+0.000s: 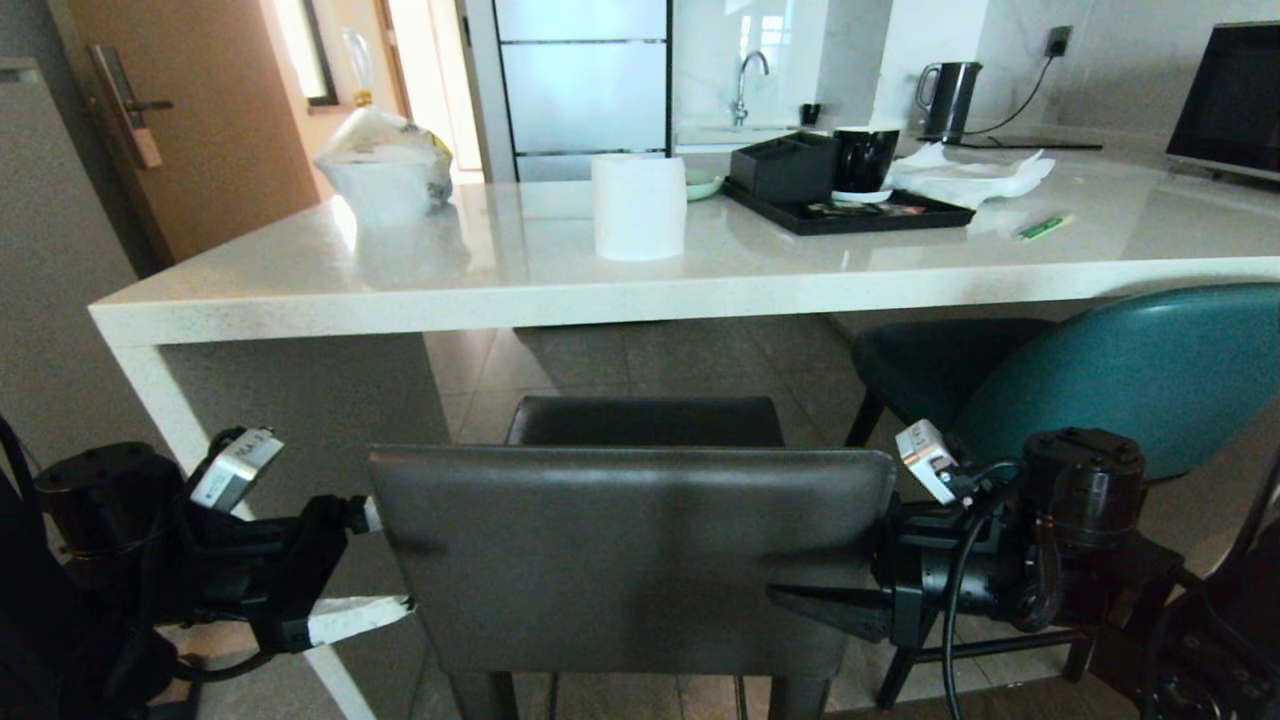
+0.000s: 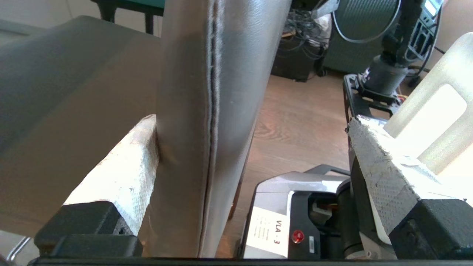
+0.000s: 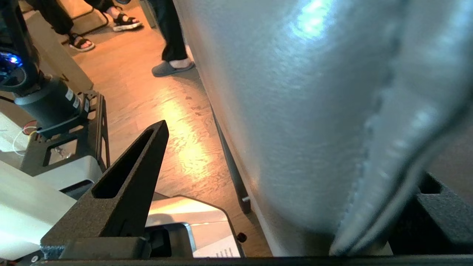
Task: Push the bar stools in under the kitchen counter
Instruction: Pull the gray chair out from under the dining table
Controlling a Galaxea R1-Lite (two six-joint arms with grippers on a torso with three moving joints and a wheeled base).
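grey stool [image 1: 630,560] stands centred before the kitchen counter [image 1: 600,290], its seat short of the slab edge; teal stool [image 1: 1130,370] is to its right, seat partly under the top. left gripper [image 1: 385,565] straddles the backrest's left edge, fingers wide, one white-wrapped finger [image 2: 125,166] touching the leather. right gripper [image 1: 845,580] straddles the right edge, fingers spread. readable label on the robot base: "vla - 3" [image 2: 278,231].
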